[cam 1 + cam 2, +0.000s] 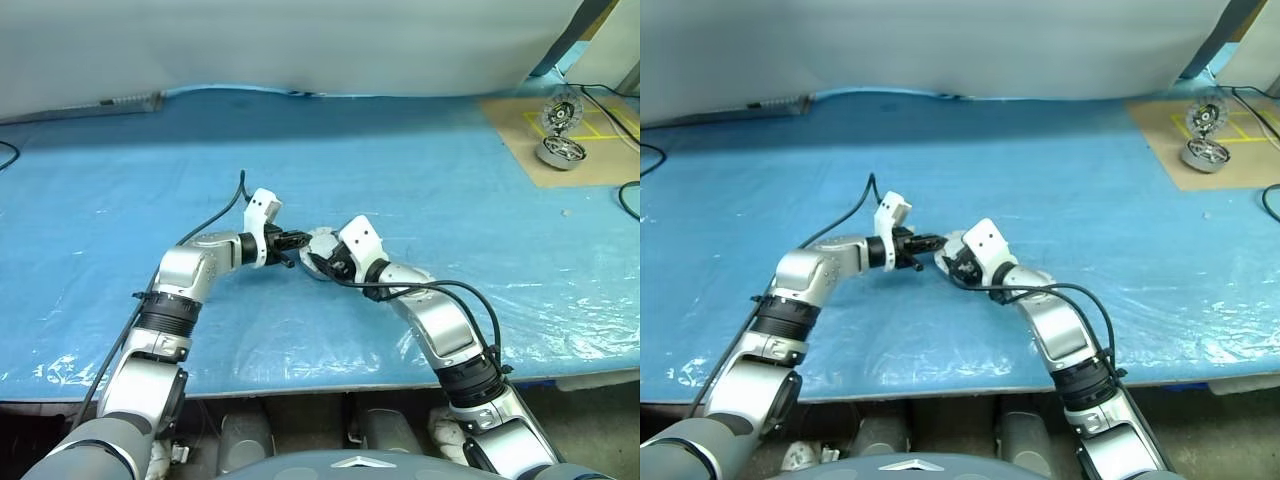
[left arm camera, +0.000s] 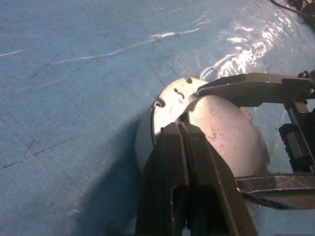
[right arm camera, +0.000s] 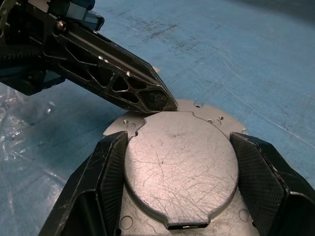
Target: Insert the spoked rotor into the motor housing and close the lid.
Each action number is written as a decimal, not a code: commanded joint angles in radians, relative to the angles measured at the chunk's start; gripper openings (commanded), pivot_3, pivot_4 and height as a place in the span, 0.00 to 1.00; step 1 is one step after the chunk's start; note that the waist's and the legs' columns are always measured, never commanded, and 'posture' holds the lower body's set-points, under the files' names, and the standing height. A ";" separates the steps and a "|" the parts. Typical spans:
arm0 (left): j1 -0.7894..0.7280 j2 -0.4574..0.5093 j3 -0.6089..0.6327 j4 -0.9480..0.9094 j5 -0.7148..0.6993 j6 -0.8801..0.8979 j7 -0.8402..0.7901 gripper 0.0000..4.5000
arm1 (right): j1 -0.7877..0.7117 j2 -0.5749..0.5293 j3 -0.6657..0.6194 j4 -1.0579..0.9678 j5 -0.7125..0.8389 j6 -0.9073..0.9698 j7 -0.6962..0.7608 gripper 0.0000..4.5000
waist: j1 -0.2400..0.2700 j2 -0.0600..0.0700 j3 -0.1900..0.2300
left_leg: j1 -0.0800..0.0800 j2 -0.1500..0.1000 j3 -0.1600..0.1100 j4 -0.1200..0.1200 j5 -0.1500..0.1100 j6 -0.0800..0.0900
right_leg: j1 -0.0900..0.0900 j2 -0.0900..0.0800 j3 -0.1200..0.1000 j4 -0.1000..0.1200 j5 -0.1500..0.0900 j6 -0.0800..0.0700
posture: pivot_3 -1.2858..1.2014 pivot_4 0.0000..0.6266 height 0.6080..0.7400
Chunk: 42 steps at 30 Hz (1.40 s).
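The lid (image 3: 182, 167), plain grey with a raised centre, lies flat over the motor housing (image 2: 144, 147) on the blue table mid-front (image 1: 320, 240). My right gripper (image 3: 179, 140) straddles the raised centre, with one black finger (image 3: 106, 172) pressed against each side of it. Coming in from the left, my left gripper (image 2: 180, 127) is shut with nothing in it. Its tip rests on the lid at the edge of the raised centre (image 3: 165, 103). The spoked rotor is hidden.
A tan cardboard sheet (image 1: 590, 150) lies at the back right with a similar round unit (image 1: 560, 152) and an upright wheel-like part (image 1: 558, 115) on it. Black cables run at the right edge (image 1: 630, 195) and far left (image 1: 5, 155). A white backdrop closes the table's rear.
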 commanded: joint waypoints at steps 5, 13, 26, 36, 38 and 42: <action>0.003 -0.013 -0.030 -0.009 0.018 0.028 -0.016 0.00 | 0.028 0.008 -0.031 -0.011 0.048 0.025 0.034 0.87 | 0.001 0.000 0.000 | 0.000 0.000 0.000 -0.001 0.000 0.000 | 0.001 0.000 0.000 -0.001 -0.003 0.005 | 0.52 0.24 1.00; -0.002 -0.009 -0.035 -0.006 0.030 0.018 -0.035 0.00 | 0.099 -0.006 -0.231 -0.232 0.253 0.175 0.070 0.99 | 0.014 0.000 0.000 | -0.003 -0.001 0.000 -0.007 0.000 0.000 | 0.000 0.000 -0.001 -0.007 -0.002 0.002 | 0.52 0.24 1.00; -0.006 -0.021 -0.047 -0.006 0.045 0.005 -0.055 0.00 | 0.119 0.190 -0.574 -0.258 0.609 0.579 -0.155 0.99 | 0.025 0.001 0.001 | -0.003 -0.002 0.000 -0.013 0.000 0.000 | -0.002 0.000 -0.001 -0.010 -0.002 0.002 | 0.52 0.24 1.00; 0.008 -0.027 -0.049 -0.018 0.054 -0.001 -0.055 0.00 | 0.091 0.279 -0.687 -0.157 0.782 0.767 -0.232 0.99 | 0.027 0.002 0.000 | -0.004 -0.003 0.000 -0.019 0.000 0.000 | -0.001 0.000 -0.002 -0.017 -0.001 0.004 | 0.52 0.24 1.00; 0.014 -0.028 -0.048 -0.024 0.055 -0.001 -0.053 0.00 | 0.079 0.317 -0.738 -0.121 0.840 0.807 -0.252 0.99 | 0.026 0.002 0.000 | -0.004 -0.003 0.000 -0.019 0.000 0.000 | -0.001 0.000 -0.002 -0.017 -0.001 0.004 | 0.52 0.24 1.00; 0.027 -0.028 -0.045 -0.033 0.057 0.000 -0.049 0.00 | 0.049 0.397 -0.861 -0.071 0.981 0.857 -0.336 0.91 | 0.026 0.002 0.000 | -0.003 -0.003 0.000 -0.019 0.000 0.000 | 0.000 -0.001 -0.002 -0.016 -0.001 0.003 | 0.52 0.24 1.00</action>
